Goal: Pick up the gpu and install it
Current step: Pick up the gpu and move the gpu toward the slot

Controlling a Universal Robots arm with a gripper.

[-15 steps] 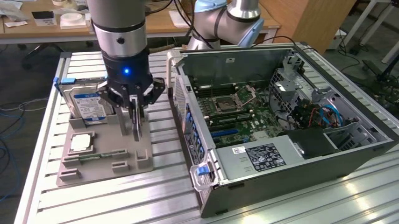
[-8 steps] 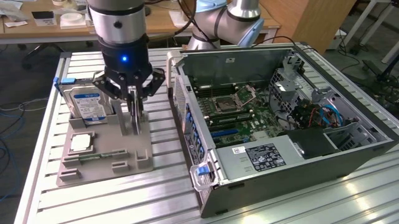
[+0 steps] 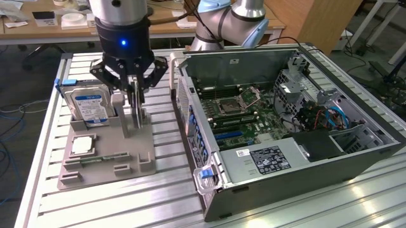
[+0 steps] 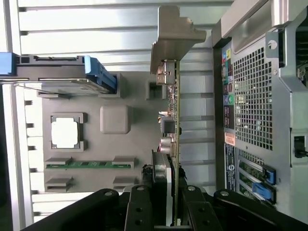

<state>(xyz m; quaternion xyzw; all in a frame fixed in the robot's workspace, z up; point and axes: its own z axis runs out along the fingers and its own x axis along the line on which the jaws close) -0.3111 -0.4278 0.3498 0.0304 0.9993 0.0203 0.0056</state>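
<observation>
Nearest, the slatted metal counter (image 3: 114, 204) carries an open computer case (image 3: 285, 190) at the exterior view's right, its near corner just inside the frame; beside it lies a grey tray (image 3: 101, 167) with a square chip (image 3: 82, 145) and a memory stick (image 3: 95, 159). Over the tray the claw (image 3: 134, 92) is closed on the graphics card (image 3: 138, 107), which stands upright and edge-on; its lower edge shows to the right of a tray post, but whether it is seated there is unclear. Just to the left is a hard drive (image 3: 90, 108); farther back are wooden desks (image 3: 165, 26) and a grey floor.
</observation>
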